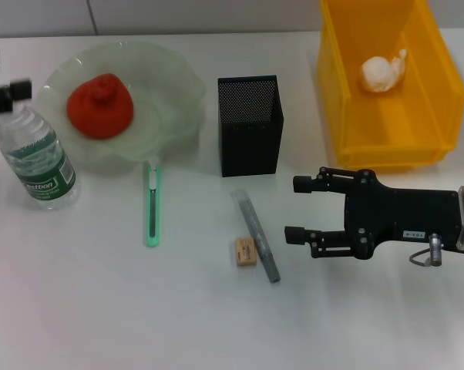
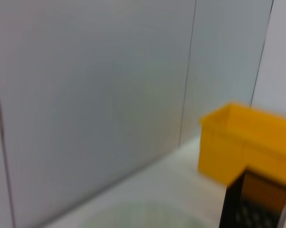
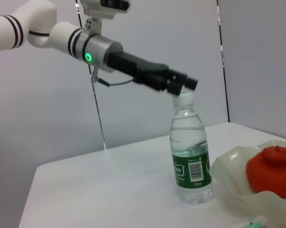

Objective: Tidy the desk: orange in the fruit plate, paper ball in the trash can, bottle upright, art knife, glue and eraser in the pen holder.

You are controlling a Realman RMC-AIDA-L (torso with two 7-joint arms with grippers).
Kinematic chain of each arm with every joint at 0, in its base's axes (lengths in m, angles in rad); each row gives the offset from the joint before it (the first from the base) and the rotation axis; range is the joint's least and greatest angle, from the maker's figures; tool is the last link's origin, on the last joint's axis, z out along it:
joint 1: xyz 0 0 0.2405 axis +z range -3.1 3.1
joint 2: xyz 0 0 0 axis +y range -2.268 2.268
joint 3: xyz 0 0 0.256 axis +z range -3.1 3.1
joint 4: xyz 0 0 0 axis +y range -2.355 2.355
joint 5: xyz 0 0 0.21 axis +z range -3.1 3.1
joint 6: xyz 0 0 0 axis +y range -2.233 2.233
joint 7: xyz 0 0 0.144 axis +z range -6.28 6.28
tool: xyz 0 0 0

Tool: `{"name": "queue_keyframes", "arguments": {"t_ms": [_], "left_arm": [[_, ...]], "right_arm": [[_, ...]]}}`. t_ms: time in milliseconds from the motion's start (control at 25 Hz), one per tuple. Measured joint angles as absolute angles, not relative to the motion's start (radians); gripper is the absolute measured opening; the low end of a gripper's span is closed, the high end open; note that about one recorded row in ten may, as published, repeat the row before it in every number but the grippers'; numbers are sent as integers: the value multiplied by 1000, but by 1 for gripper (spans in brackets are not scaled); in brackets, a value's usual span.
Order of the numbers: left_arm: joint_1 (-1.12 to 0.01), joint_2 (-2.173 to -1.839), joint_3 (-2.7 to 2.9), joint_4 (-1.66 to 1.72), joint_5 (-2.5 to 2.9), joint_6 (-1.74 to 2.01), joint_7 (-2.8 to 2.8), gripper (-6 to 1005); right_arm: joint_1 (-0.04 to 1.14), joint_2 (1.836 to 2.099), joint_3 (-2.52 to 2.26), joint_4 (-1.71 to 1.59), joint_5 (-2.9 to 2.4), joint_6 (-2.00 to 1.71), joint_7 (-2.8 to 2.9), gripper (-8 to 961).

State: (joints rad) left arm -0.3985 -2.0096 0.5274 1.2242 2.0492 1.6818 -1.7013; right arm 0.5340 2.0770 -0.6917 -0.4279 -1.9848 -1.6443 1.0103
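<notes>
My left pincer (image 3: 181, 85) grips the upright bottle (image 3: 190, 152) at its cap; releasing carelessly could topple it. My right pincer (image 1: 303, 210) hangs open at three o'clock of the eraser (image 1: 246, 251).

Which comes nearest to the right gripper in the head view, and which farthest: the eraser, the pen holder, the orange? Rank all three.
Measured from the right gripper, whose fingers are open:
1. The eraser, on the table just to its left.
2. The pen holder, standing farther back and to the left.
3. The orange, in the fruit plate at far left.
</notes>
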Motion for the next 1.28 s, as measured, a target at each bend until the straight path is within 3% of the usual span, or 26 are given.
{"name": "queue_keyframes", "arguments": {"t_ms": [120, 480, 760, 1280], "left_arm": [[-399, -2010, 527, 1219, 1972, 1687, -1704, 783], [-397, -2065, 566, 1142, 1734, 1780, -1662, 780], [-395, -2059, 625, 935, 1742, 1791, -1472, 778], [-401, -2057, 670, 921, 1741, 1799, -1391, 776]], "right_arm": [[534, 2077, -692, -428, -1985, -1644, 1009, 790], [536, 2077, -689, -428, -1979, -1646, 1009, 790], [547, 2076, -681, -434, -1977, -1648, 1021, 790], [561, 2075, -680, -434, -1976, -1645, 1068, 790]]}}
